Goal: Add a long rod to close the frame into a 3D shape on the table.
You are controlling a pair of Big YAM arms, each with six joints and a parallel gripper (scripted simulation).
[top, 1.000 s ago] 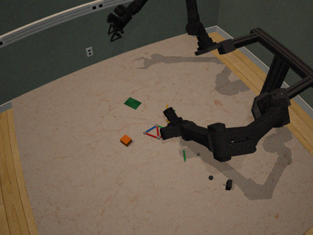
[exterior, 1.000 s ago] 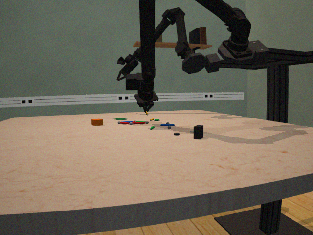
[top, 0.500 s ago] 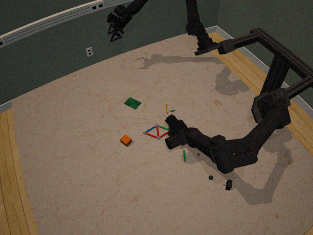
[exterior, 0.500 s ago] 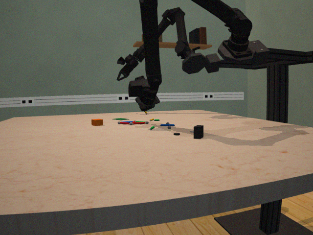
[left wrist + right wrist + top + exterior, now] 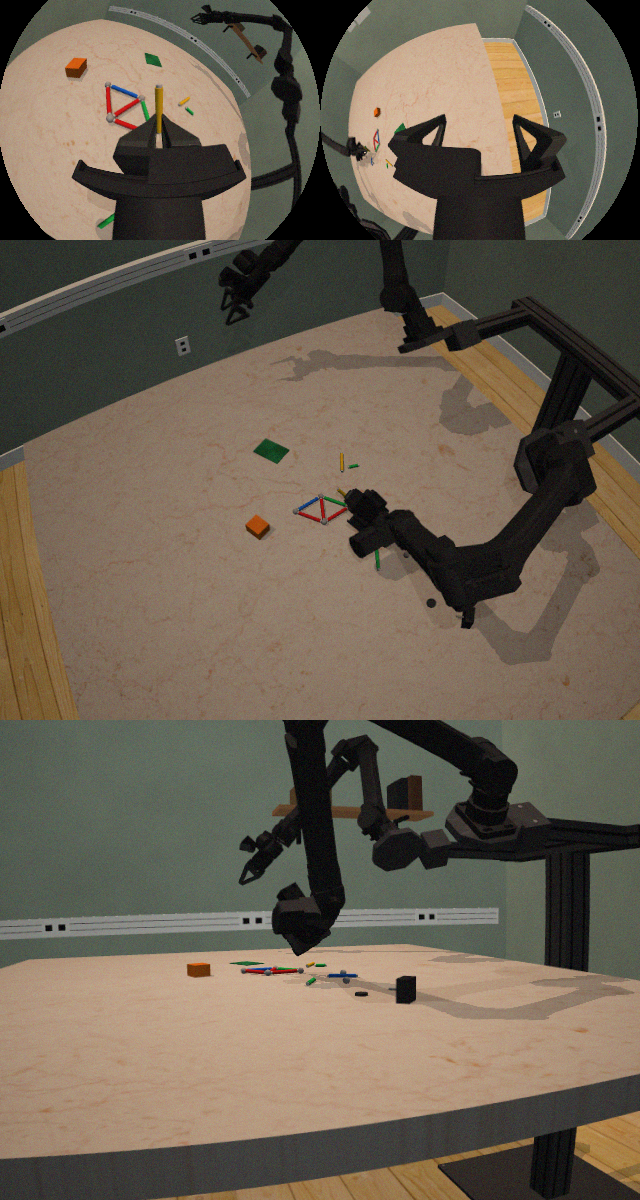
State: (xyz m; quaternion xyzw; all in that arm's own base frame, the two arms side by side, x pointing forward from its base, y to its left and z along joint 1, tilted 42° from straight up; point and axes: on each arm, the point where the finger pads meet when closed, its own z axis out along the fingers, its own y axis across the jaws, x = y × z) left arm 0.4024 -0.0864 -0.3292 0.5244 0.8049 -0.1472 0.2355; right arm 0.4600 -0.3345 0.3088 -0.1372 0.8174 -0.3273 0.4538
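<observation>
The frame (image 5: pixel 321 509) lies flat on the table: red, blue and green rods joined by steel balls into two triangles. It also shows in the left wrist view (image 5: pixel 124 106) and in the exterior view (image 5: pixel 271 970). My left gripper (image 5: pixel 347 498) is shut on a yellow rod (image 5: pixel 159 112) and holds it just above the table at the frame's right corner. The rod's free end (image 5: pixel 340 492) points toward the frame. My right gripper (image 5: pixel 236 311) is open and empty, high above the far side of the table; its fingers stand wide apart.
An orange block (image 5: pixel 257 526) sits left of the frame, a green patch (image 5: pixel 271 450) behind it. Loose yellow (image 5: pixel 341 461) and green (image 5: pixel 353 465) rods lie beyond the frame, another green rod (image 5: pixel 377 559) under the left arm. A black puck (image 5: pixel 431 602) and black block (image 5: pixel 405 989) lie nearer.
</observation>
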